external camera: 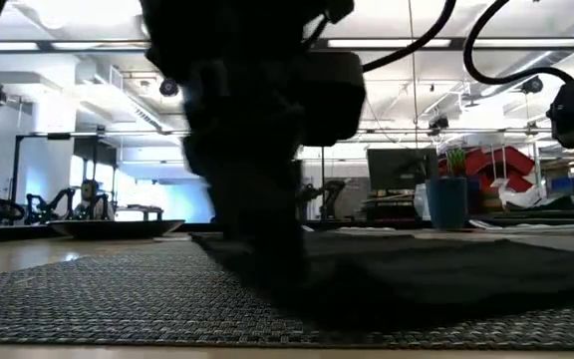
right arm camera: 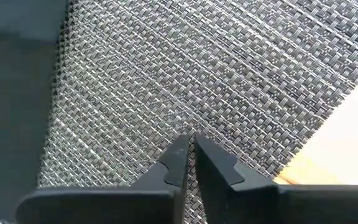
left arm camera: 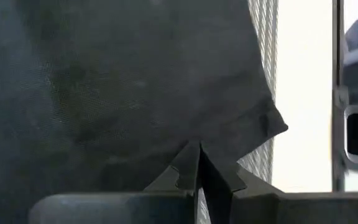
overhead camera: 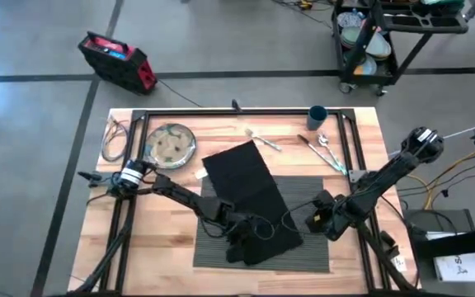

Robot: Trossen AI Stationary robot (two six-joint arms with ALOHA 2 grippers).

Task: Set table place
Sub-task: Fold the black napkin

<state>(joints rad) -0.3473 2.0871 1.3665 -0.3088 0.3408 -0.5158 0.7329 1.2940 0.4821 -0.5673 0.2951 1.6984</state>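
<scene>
Wooden tabletop (overhead camera: 163,247): black napkin (overhead camera: 244,183) pinched by the left end effector (overhead camera: 242,246), right end effector (overhead camera: 313,221) clenched empty; placemat (overhead camera: 308,247) could be dragged askew.

One camera hangs high up and looks straight down on the whole table (overhead camera: 163,247), while a low one sits right at tabletop height and looks flat across the placemat (external camera: 88,289) into the room. Each wrist camera sits just behind its own claw, very close to the cloth below. The left one sees the black napkin (left arm camera: 135,81) and the right one the same placemat.
</scene>
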